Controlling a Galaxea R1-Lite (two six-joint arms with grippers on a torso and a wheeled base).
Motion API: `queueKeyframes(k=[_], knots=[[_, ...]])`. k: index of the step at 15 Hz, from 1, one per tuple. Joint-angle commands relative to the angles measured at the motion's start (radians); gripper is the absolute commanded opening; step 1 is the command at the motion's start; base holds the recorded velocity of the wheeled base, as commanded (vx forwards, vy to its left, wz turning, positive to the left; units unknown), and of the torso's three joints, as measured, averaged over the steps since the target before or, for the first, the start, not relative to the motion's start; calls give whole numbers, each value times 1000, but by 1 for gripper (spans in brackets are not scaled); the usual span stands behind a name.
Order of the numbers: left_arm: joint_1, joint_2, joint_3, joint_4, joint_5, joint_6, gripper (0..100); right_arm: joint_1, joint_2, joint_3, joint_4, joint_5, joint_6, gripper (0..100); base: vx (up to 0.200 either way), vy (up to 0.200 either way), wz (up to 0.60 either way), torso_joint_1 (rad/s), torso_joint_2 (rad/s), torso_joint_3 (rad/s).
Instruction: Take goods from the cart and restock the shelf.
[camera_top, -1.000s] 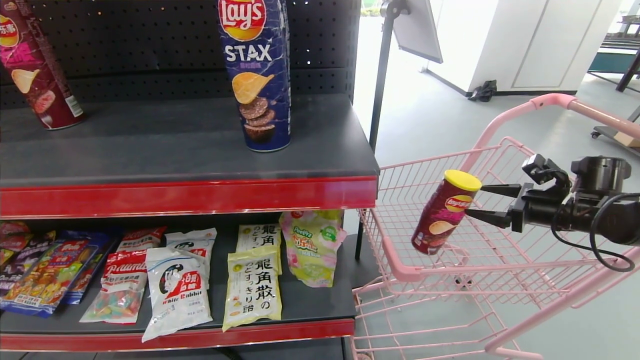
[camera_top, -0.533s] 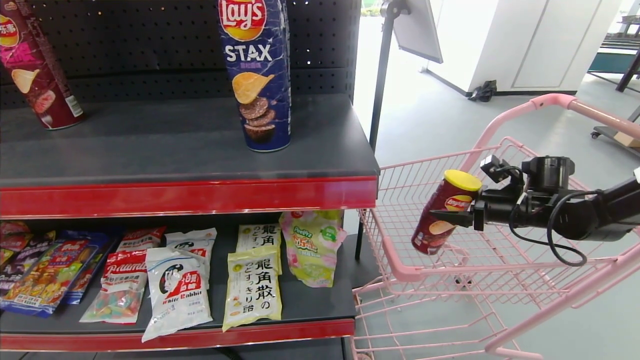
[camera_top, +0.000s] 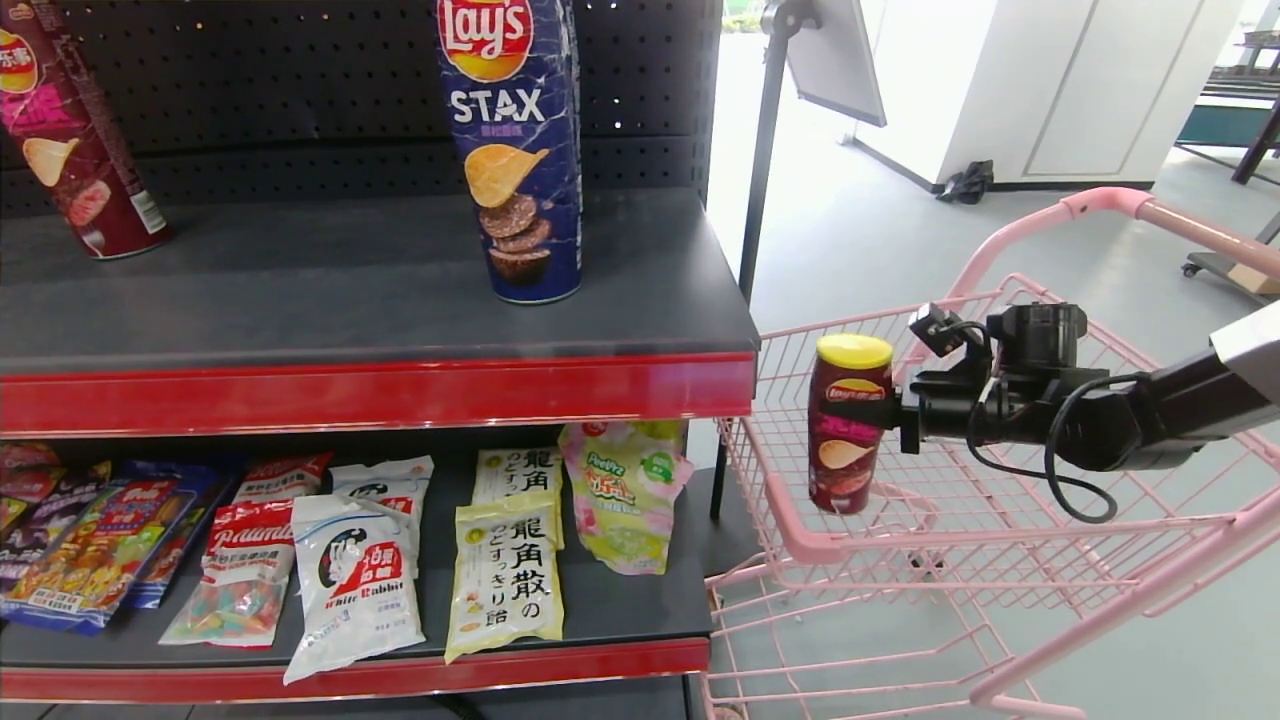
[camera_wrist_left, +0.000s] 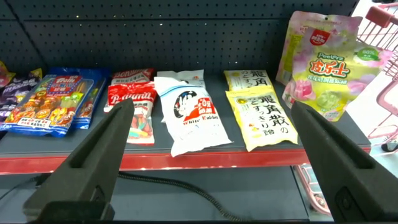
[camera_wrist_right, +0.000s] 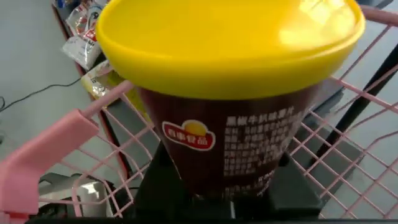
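**Chip can gripped upright at the cart's shelf-side corner**

The right gripper (camera_top: 858, 410) is closed on the dark red chip can (camera_top: 846, 455) with the yellow lid, one finger on each side of the can's upper body just under the lid. The can stands upright in the grip, above the corner of the pink cart (camera_top: 790, 535) nearest the shelving. Held that way, it could be set down on its base without being turned. The right wrist view shows the lid (camera_wrist_right: 230, 37) from above, with the cart's wire sides around it. Whether the base is off the basket floor cannot be told for sure, though it looks lifted.

The left gripper (camera_wrist_left: 214, 168) is spread wide and holds nothing. It sits low in front of the lower shelf (camera_top: 620, 610), where snack bags (camera_top: 505, 570) lie flat in rows up to the front edge.

Room for moving: the upper shelf (camera_top: 300, 300) has a broad bare stretch between the dark red can (camera_top: 70, 150) at its far left and the tall blue can (camera_top: 515, 150) near its right end, with a narrower strip beyond the blue can to the right edge. The red can stands about mid-depth and the blue can nearer the front, which leaves only a narrow band free in front of the blue can. The likely path has to clear the cart's rim — then the shelf's right front corner and its red front lip (camera_top: 380, 392). The blue can is the nearest thing that could be knocked over.
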Motion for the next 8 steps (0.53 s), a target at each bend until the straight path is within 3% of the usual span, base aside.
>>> queueKeyframes(k=[1,5,8], knots=[[0,1,0,0,1,0,100,-6,-85,-1,-2,-1,18,0,0,0,0,0,0,0],[0,1,0,0,1,0,100,-77,-414,58,-2,-41,122,0,0,0,0,0,0,0],[0,1,0,0,1,0,100,-75,-687,236,-2,-67,145,0,0,0,0,0,0,0]])
